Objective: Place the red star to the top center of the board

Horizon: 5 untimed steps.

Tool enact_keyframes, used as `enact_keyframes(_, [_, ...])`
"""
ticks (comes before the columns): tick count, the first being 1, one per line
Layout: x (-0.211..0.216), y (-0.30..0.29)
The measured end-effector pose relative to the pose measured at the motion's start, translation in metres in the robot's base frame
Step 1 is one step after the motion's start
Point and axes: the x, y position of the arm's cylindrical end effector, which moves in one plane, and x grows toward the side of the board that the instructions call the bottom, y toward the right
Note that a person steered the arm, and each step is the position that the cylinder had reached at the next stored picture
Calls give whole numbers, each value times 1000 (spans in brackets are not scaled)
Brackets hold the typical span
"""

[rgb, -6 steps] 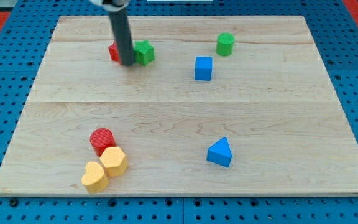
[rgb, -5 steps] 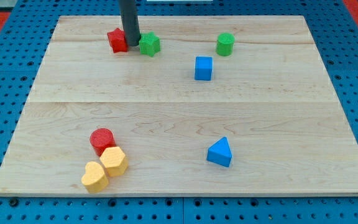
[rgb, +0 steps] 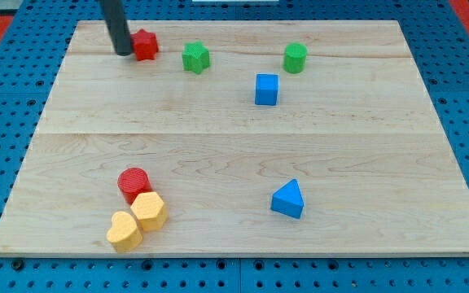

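Note:
The red star (rgb: 145, 45) lies near the board's top edge, left of centre. My tip (rgb: 124, 52) rests on the board right against the star's left side. A green star (rgb: 195, 57) lies a short way to the right of the red star, apart from it.
A green cylinder (rgb: 295, 58) and a blue cube (rgb: 266, 89) sit right of centre near the top. A blue triangle (rgb: 288, 199) lies at lower right. A red cylinder (rgb: 133, 183), a yellow hexagon (rgb: 149, 211) and a yellow heart (rgb: 124, 231) cluster at lower left on the wooden board (rgb: 234, 146).
My tip moved from between the red and green stars to the red star's left side. The red star shifted slightly up.

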Motion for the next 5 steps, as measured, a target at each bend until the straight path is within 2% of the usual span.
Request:
enact_keyframes(1, [-9, 56])
enact_keyframes(2, [-44, 109])
enact_keyframes(4, [-27, 112])
enact_keyframes(5, [-45, 34])
